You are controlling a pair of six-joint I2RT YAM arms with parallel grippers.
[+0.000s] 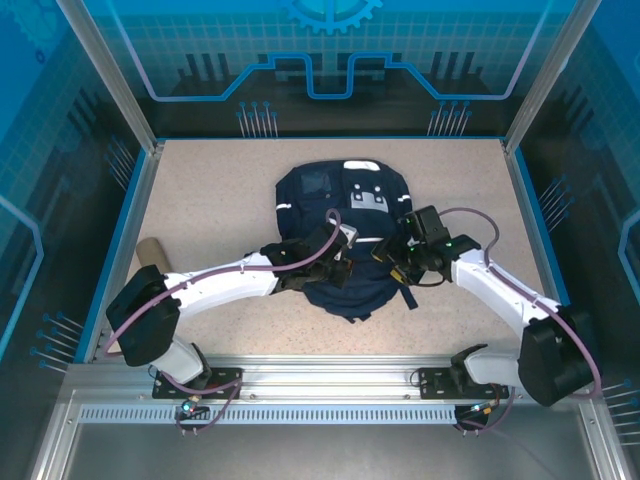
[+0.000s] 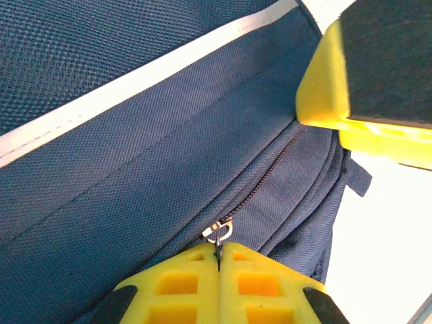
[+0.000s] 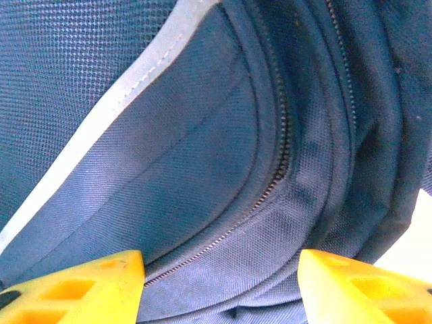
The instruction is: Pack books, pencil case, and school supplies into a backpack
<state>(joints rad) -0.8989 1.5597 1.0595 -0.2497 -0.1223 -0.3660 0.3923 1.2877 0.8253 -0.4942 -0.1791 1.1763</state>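
Observation:
The navy backpack [image 1: 340, 215] lies flat in the middle of the table, its white-and-grey patch toward the far side. My left gripper [image 2: 219, 251] is shut on the metal zipper pull [image 2: 220, 231] of a closed zipper [image 2: 270, 165]. My right gripper [image 3: 219, 273] stands open just over the backpack's fabric, one yellow finger [image 3: 94, 280] on each side of a curved zipper [image 3: 280, 162], holding nothing. From above, both grippers [image 1: 335, 262] [image 1: 397, 262] are apart over the bag's near half. The tan pencil case [image 1: 150, 249] lies at the table's left edge. The books are out of view.
A raised blue rim [image 1: 135, 215] borders the sandy table [image 1: 220, 190]. A dark strap [image 1: 408, 295] trails from the bag's near right side. My white arms [image 1: 215, 285] [image 1: 495, 290] cross the near table on both sides of the bag.

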